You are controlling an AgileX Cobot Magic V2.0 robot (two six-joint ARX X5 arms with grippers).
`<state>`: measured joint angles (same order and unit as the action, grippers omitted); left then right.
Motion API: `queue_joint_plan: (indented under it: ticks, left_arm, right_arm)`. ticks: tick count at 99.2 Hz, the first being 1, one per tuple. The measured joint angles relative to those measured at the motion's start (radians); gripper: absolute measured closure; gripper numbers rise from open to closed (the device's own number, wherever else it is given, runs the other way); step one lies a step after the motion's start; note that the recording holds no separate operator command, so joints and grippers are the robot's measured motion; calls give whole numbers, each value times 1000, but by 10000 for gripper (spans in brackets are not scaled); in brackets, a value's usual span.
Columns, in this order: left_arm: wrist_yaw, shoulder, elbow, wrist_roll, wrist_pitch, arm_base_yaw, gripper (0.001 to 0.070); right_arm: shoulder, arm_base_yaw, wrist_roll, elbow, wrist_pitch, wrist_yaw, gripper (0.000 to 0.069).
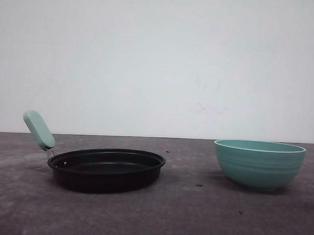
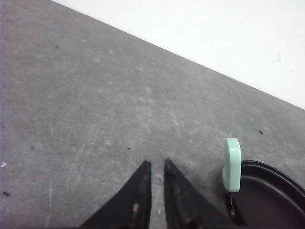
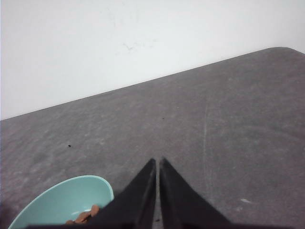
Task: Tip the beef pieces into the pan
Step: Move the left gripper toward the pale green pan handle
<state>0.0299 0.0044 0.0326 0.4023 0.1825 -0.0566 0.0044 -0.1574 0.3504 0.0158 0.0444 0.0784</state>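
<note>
The black pan sits on the left of the table, its mint-green handle pointing up and to the left. A teal ribbed bowl stands on the right. Looking down into the bowl in the right wrist view, I see a few orange-brown beef pieces at its bottom. My right gripper is shut and empty, over bare table just beside the bowl. My left gripper hovers beside the pan and its handle, the jaws nearly together with only a thin slit and nothing between them.
The grey, scuffed tabletop runs back to a white wall. Bare table lies between the pan and the bowl. The table's far right corner is visible in the right wrist view.
</note>
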Motion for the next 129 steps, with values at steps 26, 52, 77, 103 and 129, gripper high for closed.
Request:
queue_joint_plan:
  ticks: [26, 52, 77, 103, 129]
  left_arm:
    - [52, 12, 112, 71, 35, 0, 689]
    - [39, 248, 489, 53, 108, 0, 689]
    - [56, 568, 839, -35, 221, 0, 689]
    - [263, 662, 945, -44, 223, 0, 537]
    - [306, 662, 945, -66, 324, -1, 246]
  right_arm:
    - [2, 0, 115, 51, -142, -134, 680]
    - [102, 0, 91, 402, 0, -197, 680]
    - [352, -1, 15, 764, 208, -294, 641]
    - [488, -1, -45, 932, 444, -300, 223]
    - [498, -1, -60, 932, 526, -312, 8]
